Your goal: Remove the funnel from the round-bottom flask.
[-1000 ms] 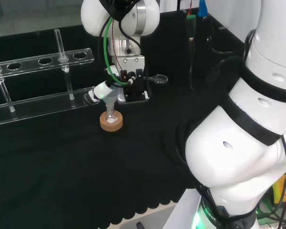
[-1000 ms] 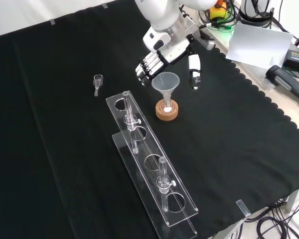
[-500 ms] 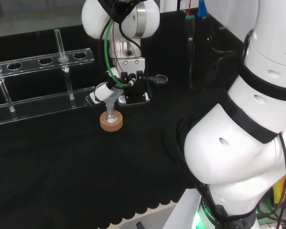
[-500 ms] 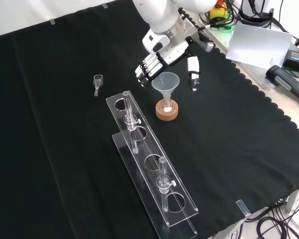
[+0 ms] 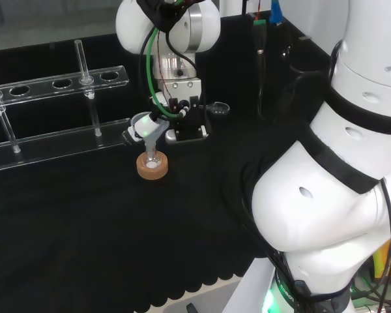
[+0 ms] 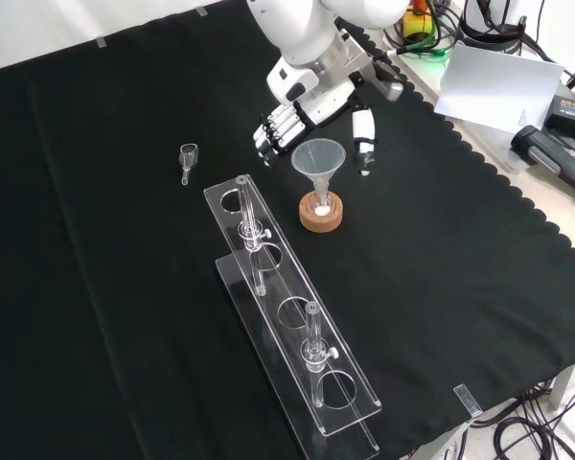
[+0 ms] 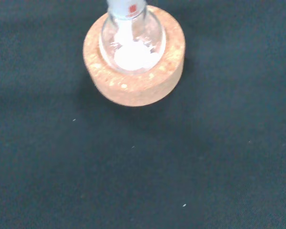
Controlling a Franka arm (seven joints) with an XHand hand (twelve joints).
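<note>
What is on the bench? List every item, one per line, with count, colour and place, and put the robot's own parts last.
funnel: one, clear, seated in the flask's neck, front view centre.
round-bottom flask: one, clear with white contents, on the cork ring.
cork ring: one, tan, on the cloth under the flask.
test tube rack: one, clear, below and left of the cork ring in the front view.
test tubes: two, clear, upright in the rack.
small glass piece: one, clear, lying left of the hand in the front view.
black cloth: one, covers the bench.
hand: one, black and white, straddling the funnel without touching it, fingers relaxed.
arm: white links, head view right.
</note>
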